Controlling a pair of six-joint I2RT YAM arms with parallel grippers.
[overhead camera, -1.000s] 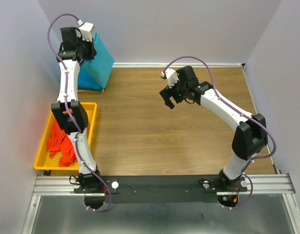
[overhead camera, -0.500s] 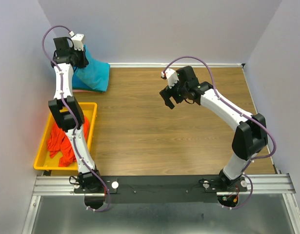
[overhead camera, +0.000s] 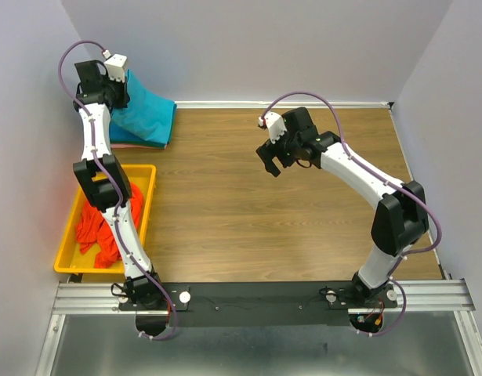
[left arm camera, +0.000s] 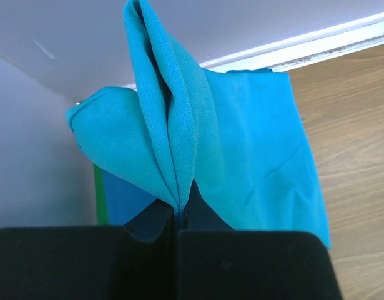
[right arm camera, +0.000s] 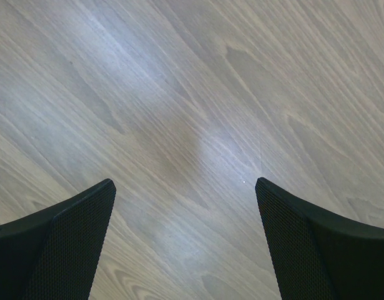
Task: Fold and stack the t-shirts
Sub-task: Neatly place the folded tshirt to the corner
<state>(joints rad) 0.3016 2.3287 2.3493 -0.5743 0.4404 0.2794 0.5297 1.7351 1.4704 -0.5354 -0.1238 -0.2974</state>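
I've swung the teal t-shirt lower into the far-left corner, left gripper clamped on it — stacking looks close; right gripper hangs spread over the bench.

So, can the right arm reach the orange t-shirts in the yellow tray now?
Probably not. The orange t-shirts lie in the yellow tray at the far left, the left arm stands in between, and the right gripper hangs open near the middle.
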